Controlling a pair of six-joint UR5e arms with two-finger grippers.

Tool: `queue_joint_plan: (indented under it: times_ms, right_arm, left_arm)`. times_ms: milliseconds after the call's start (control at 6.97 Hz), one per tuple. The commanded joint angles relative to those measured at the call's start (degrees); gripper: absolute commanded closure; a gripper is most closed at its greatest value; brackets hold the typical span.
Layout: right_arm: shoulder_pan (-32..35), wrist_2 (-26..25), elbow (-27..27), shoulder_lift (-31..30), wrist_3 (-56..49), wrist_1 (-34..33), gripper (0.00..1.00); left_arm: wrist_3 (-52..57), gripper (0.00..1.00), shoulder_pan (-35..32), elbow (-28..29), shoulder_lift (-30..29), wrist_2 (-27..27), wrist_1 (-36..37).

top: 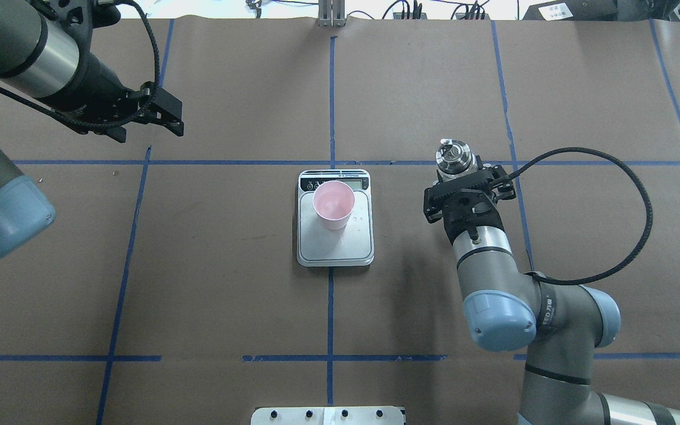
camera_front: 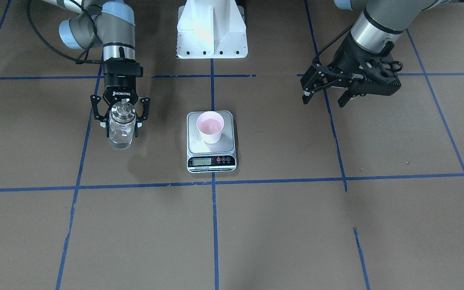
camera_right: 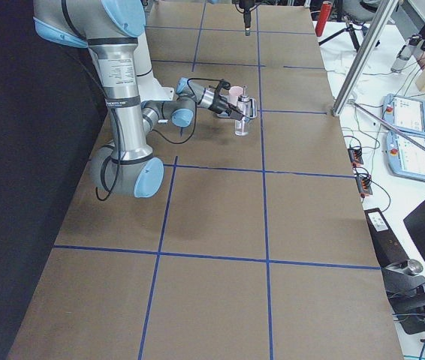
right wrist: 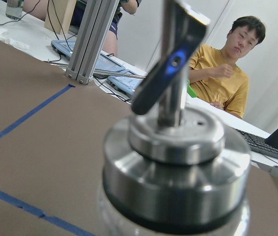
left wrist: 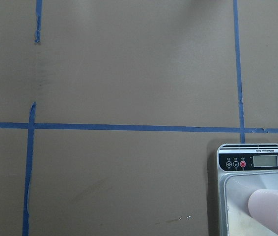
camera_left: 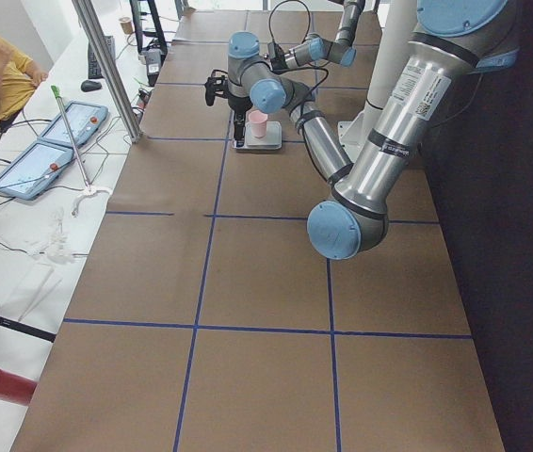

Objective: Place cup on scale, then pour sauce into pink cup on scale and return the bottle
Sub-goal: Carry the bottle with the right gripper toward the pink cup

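Note:
The pink cup (camera_front: 210,127) stands upright on the silver scale (camera_front: 212,161) at the table's middle; both also show in the overhead view, cup (top: 333,203) on scale (top: 340,251). My right gripper (camera_front: 120,128) is shut on the clear glass bottle (camera_front: 120,135), fingers against both its sides. The bottle is upright with its base off the table, well to the side of the scale. Its silver spout cap (right wrist: 173,167) fills the right wrist view. My left gripper (camera_front: 324,96) is open and empty, hovering far from the scale on the other side.
The white robot base (camera_front: 212,32) stands behind the scale. Blue tape lines (top: 331,88) grid the brown table. A few small droplets lie on the scale's platform (top: 358,219). A metal post (camera_right: 363,60), tablets and a seated person are beyond the table's far edge.

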Motion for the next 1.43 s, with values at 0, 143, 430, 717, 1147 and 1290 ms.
queue_joint_plan:
  times_ms: [0, 143, 430, 717, 1147, 1290]
  right_arm:
    - [-2.58, -1.66, -0.05, 2.91, -7.52, -6.95, 1.0]
    - [-2.85, -1.66, -0.14, 3.96, -8.96, -8.87, 1.0]
    - [-2.94, -2.35, -0.14, 10.0, -15.11, -22.53, 1.0]
    - [-3.12, -3.06, -0.32, 11.62, -16.87, -29.87, 1.0]
    - [-3.12, -5.26, -1.9, 11.71, -23.72, -29.98, 1.0]
    - [-3.12, -5.87, -2.69, 12.06, -25.92, -30.07, 1.0]
  left_arm:
    - [0.15, 0.0, -0.67, -1.14, 0.97, 0.0, 0.0]
    - [0.15, 0.0, -0.76, -2.88, 2.36, -0.09, 0.09]
    - [0.15, 0.0, -0.77, -5.35, 4.4, -0.09, 0.44]
    - [0.07, 0.0, -0.68, -5.27, 4.49, -0.09, 0.44]
    - [0.07, 0.0, -0.59, -5.36, 4.4, -0.09, 0.44]
    - [0.07, 0.0, -0.59, -5.36, 4.4, -0.09, 0.44]
